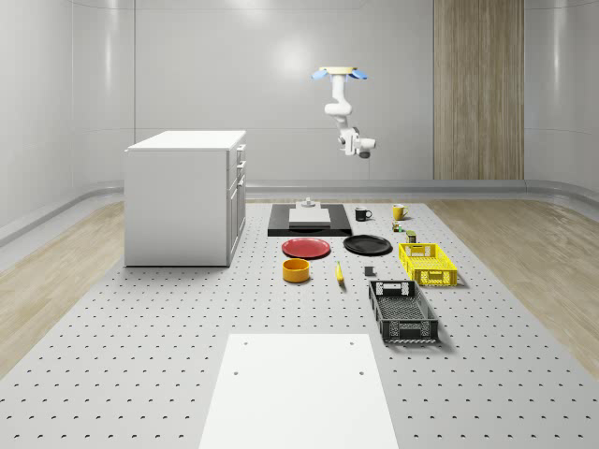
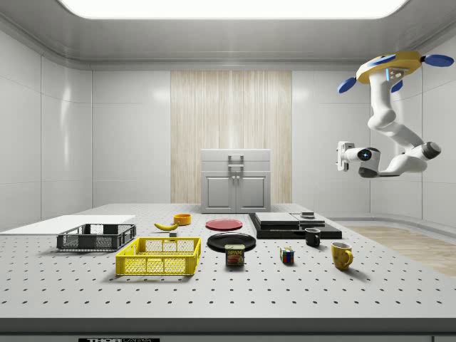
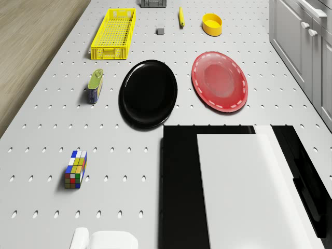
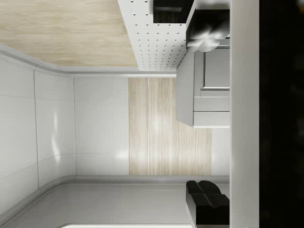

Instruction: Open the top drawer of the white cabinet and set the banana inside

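One drone (image 1: pixel 341 72) hovers above the bench's (image 1: pixel 140 374) far edge, gripper (image 2: pixel 343 156) aimed toward the closed white cabinet (image 1: pixel 185 196); I cannot tell its state. The banana (image 1: pixel 339 273) lies mid-bench, untouched.

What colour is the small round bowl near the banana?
Yellow-orange. The bowl shows best in the drone view, close to the banana.

Pale grey panelled walls (image 1: pixel 187 84) are enclosing the room, curving into the floor at a rounded skirting. A vertical wood-grain wall panel (image 1: pixel 477 89) is standing at the whole-scene view's right rear; in the side view it is sitting centrally on the far wall. Light wood flooring (image 1: pixel 524 253) is bordering a grey perforated platform (image 1: pixel 140 355) on both sides. A long ceiling light panel (image 2: pixel 235 7) is glowing overhead and reflecting off the walls.
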Available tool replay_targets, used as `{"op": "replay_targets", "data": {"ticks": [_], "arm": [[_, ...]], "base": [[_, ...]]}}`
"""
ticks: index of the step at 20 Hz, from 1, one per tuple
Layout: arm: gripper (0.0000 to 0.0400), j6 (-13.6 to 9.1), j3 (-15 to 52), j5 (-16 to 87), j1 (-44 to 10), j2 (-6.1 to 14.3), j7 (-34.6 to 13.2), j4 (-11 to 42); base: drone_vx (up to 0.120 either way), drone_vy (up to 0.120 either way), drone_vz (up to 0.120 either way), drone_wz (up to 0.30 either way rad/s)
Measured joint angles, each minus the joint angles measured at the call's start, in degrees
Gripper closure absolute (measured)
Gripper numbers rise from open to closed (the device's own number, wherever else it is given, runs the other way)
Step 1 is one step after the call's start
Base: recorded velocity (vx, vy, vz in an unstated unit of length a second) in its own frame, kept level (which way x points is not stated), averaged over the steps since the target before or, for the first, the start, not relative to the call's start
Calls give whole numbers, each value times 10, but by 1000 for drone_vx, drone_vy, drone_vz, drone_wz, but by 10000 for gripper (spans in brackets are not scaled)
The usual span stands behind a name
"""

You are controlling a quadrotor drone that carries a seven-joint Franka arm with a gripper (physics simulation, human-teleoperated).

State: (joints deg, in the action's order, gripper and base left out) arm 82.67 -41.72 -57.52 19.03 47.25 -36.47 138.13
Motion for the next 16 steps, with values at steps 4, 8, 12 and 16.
{"op": "replay_targets", "data": {"ticks": [4, 8, 12, 16], "arm": [[0, 12, -11, 1, 17, 11, -4, 4], [0, 23, -19, 6, 32, 23, -10, 7], [0, 35, -27, 12, 46, 33, -15, 10], [0, 46, -33, 19, 59, 44, -21, 11]], "base": [[120, -120, 120, 0], [120, -120, 120, 0], [120, -120, 90, 0], [120, -120, 0, 0]]}}
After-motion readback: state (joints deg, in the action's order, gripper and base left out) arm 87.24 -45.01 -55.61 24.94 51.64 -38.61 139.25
